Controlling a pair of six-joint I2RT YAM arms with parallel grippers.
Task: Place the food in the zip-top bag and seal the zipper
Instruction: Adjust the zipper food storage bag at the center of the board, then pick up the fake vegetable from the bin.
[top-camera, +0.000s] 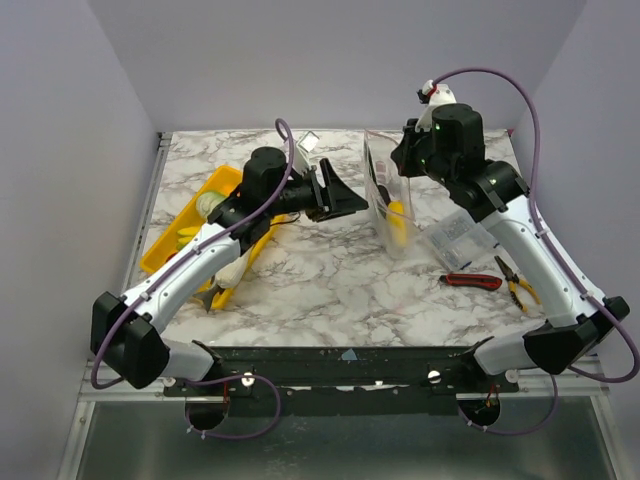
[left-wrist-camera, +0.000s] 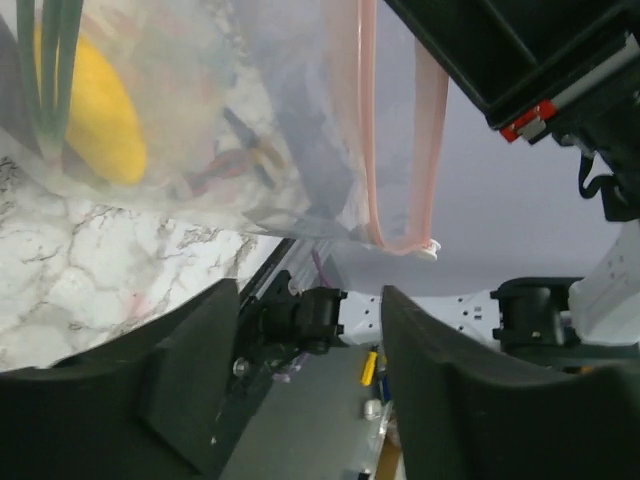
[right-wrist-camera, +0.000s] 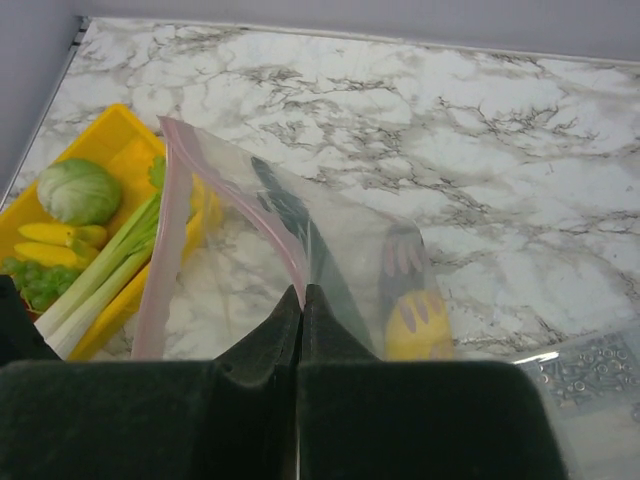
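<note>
The clear zip-top bag (top-camera: 384, 195) hangs upright over the table's middle right. My right gripper (top-camera: 403, 160) is shut on its pink zipper strip (right-wrist-camera: 285, 245) at the mouth and holds it up; the pinch shows in the right wrist view (right-wrist-camera: 302, 292). A yellow food piece (right-wrist-camera: 418, 325) lies at the bag's bottom, also seen in the left wrist view (left-wrist-camera: 100, 110) with green strips beside it. My left gripper (top-camera: 345, 192) is open and empty, just left of the bag, its jaws apart beside the bag (left-wrist-camera: 310, 330). Pale green round food (right-wrist-camera: 78, 190), green stalks (right-wrist-camera: 100, 280) and yellow pieces lie in the yellow tray (top-camera: 185, 222).
A small clear packet of grey bits (top-camera: 460, 238) lies right of the bag. A red-handled tool (top-camera: 472, 281) and yellow-handled pliers (top-camera: 518, 287) lie near the front right. The yellow tray sits along the left edge. Walls close the back and sides.
</note>
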